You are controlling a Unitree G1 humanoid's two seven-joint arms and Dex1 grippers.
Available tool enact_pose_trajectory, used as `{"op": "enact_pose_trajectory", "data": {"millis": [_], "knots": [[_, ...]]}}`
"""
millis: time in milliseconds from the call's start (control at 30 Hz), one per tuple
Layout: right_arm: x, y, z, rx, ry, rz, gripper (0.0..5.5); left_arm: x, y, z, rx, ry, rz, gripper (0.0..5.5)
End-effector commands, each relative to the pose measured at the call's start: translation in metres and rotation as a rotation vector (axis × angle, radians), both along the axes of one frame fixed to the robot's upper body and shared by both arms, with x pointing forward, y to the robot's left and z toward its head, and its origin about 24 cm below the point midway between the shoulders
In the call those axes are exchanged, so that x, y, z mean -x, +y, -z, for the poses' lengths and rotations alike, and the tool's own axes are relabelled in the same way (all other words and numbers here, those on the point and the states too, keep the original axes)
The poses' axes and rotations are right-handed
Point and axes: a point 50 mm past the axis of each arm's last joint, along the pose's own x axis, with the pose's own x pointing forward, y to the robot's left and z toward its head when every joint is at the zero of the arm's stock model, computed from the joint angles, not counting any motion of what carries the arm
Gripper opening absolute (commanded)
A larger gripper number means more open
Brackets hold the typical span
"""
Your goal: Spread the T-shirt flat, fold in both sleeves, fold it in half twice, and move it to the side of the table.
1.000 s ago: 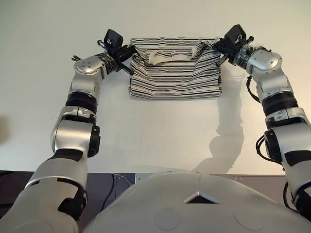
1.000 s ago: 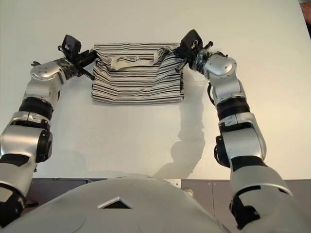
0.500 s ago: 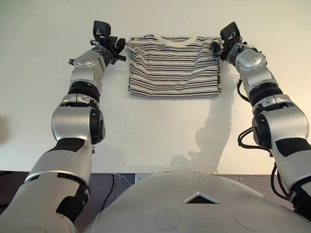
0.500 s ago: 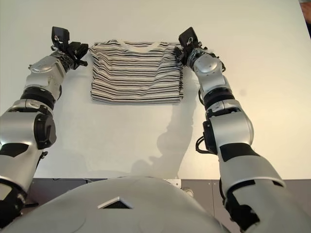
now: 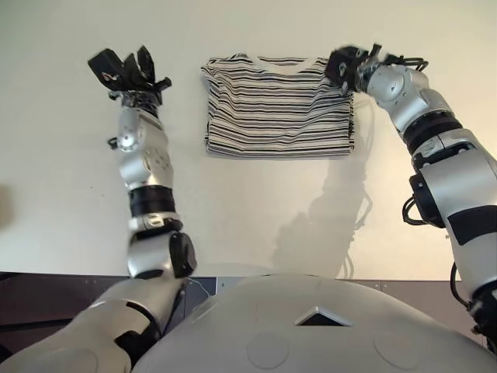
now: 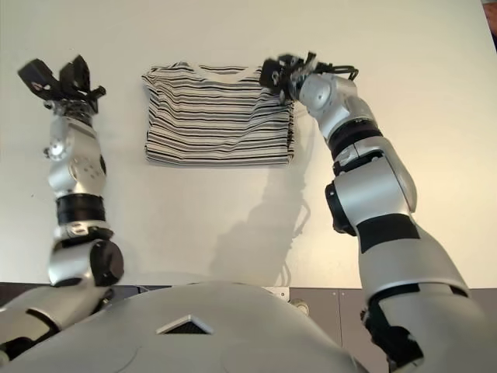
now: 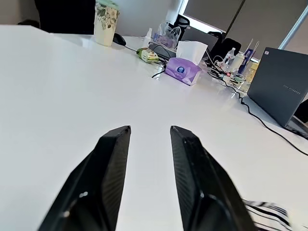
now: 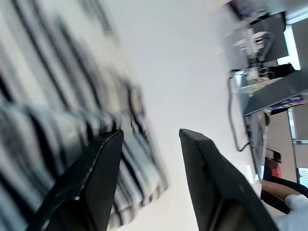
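The T-shirt [image 5: 279,105] lies on the tabletop [image 5: 256,202] as a striped rectangle, collar at its far edge and sleeves tucked in. I judge one half-fold done. My left gripper [image 7: 149,131] hangs spread and empty, well off the shirt's left side. My right gripper [image 8: 151,134] sits at the shirt's far right corner, fingers apart, perhaps brushing cloth. Next is the second fold: grasp one side edge and carry it across.

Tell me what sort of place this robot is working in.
Most likely an office or meeting room: a long white table carries a dark laptop, a purple tissue box and a tall patterned cup.
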Motion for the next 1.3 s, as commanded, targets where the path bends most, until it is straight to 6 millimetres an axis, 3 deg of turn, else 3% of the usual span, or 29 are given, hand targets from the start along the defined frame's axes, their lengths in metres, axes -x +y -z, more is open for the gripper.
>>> {"op": "enact_pose_trajectory", "data": {"millis": [33, 100, 167, 233, 267, 333, 400, 467, 533, 600, 667, 767, 1000, 1033, 1100, 1167, 1233, 1300], "knots": [[0.021, -0.038, 0.033, 0.244, 0.152, 0.033, 2.14, 0.002, -0.005, -0.014, -0.028, -0.015, -0.006, 1.52], [0.029, -0.056, 0.040, 0.308, 0.183, 0.018, 2.14, 0.004, -0.009, -0.018, -0.051, -0.023, 0.012, 1.52], [0.054, -0.092, 0.054, 0.454, 0.283, -0.072, 2.14, 0.007, -0.014, -0.017, -0.099, -0.020, 0.038, 1.52], [0.100, -0.122, 0.068, 0.395, 0.496, -0.237, 2.14, 0.014, -0.012, -0.017, -0.128, -0.021, 0.043, 1.52], [0.122, -0.127, 0.067, 0.306, 0.569, -0.345, 2.14, 0.021, -0.008, -0.016, -0.136, -0.017, 0.026, 1.52], [0.152, -0.117, 0.048, 0.177, 0.609, -0.534, 2.14, 0.042, -0.001, -0.011, -0.142, -0.001, -0.010, 1.52], [0.170, -0.087, 0.027, 0.042, 0.614, -0.637, 2.14, 0.065, -0.004, -0.010, -0.162, 0.012, 0.007, 1.52], [0.171, -0.062, 0.023, -0.032, 0.583, -0.608, 2.14, 0.084, -0.005, -0.013, -0.195, 0.015, 0.001, 1.52], [0.168, -0.051, 0.028, -0.029, 0.548, -0.532, 2.14, 0.108, -0.003, -0.018, -0.185, 0.034, -0.063, 1.52], [0.180, -0.034, 0.030, -0.090, 0.548, -0.455, 2.14, 0.130, -0.006, -0.021, -0.188, 0.070, -0.097, 1.52], [0.197, -0.018, 0.031, -0.176, 0.565, -0.362, 2.14, 0.140, -0.007, -0.022, -0.203, 0.107, -0.102, 1.52], [0.214, -0.011, 0.030, -0.222, 0.543, -0.229, 2.14, 0.132, 0.000, -0.030, -0.242, 0.110, -0.043, 1.52], [0.212, -0.015, 0.014, -0.286, 0.497, -0.072, 2.14, 0.142, -0.001, -0.031, -0.407, 0.179, 0.119, 1.52], [0.207, -0.013, 0.006, -0.336, 0.466, -0.074, 2.14, 0.141, -0.003, -0.032, -0.438, 0.177, 0.163, 1.52], [0.191, 0.001, -0.031, -0.593, 0.298, -0.108, 2.14, 0.141, -0.005, -0.032, -0.526, 0.186, 0.272, 1.52], [0.188, -0.002, -0.060, -0.649, 0.142, -0.173, 2.14, 0.148, -0.005, -0.028, -0.605, 0.215, 0.387, 1.52], [0.189, -0.009, -0.071, -0.588, 0.044, -0.202, 2.14, 0.153, -0.003, -0.027, -0.679, 0.239, 0.490, 1.52], [0.179, -0.015, -0.068, -0.530, -0.045, -0.181, 2.14, 0.147, -0.002, -0.024, -0.747, 0.251, 0.600, 1.52]]}}
